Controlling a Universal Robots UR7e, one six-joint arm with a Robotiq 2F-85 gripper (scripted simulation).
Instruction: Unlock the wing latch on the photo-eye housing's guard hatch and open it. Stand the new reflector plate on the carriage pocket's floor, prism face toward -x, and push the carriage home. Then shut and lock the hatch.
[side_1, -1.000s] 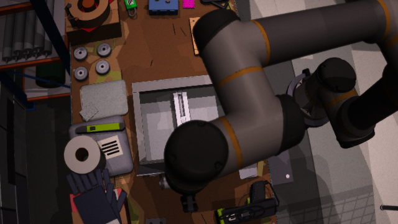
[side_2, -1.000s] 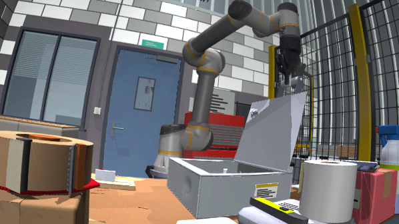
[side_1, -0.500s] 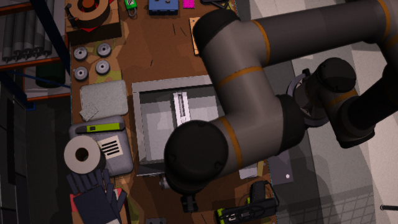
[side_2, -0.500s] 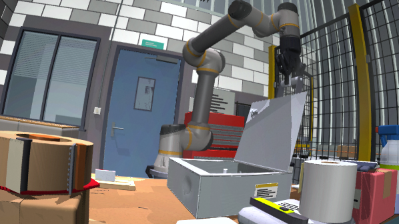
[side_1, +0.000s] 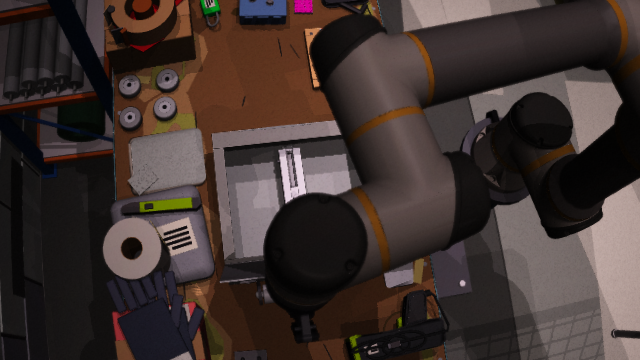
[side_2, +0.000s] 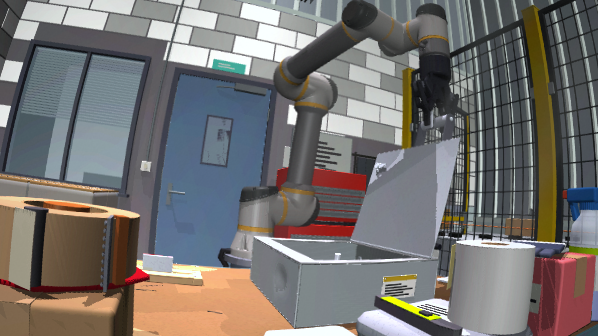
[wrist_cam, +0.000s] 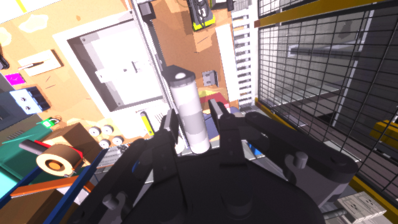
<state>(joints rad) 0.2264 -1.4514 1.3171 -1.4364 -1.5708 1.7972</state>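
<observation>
My gripper (wrist_cam: 192, 114) (side_2: 434, 116) is open, its fingers standing on either side of the pale cylindrical handle (wrist_cam: 187, 109) at the top edge of the raised guard hatch (side_2: 407, 192), and it holds nothing. The hatch stands open and tilted back over the grey photo-eye housing (side_2: 340, 277) (side_1: 280, 200). Inside the housing a pale carriage rail (side_1: 292, 172) runs along the floor. The reflector plate (side_2: 157, 262) lies on a wooden block at the far side of the bench.
A brown tape reel on a cardboard box (side_2: 60, 245) stands at the near left. A paper roll (side_2: 492, 285) and a grey case with a yellow-green cutter (side_1: 160, 205) sit beside the housing. A wire mesh fence (wrist_cam: 328, 62) runs close behind the hatch.
</observation>
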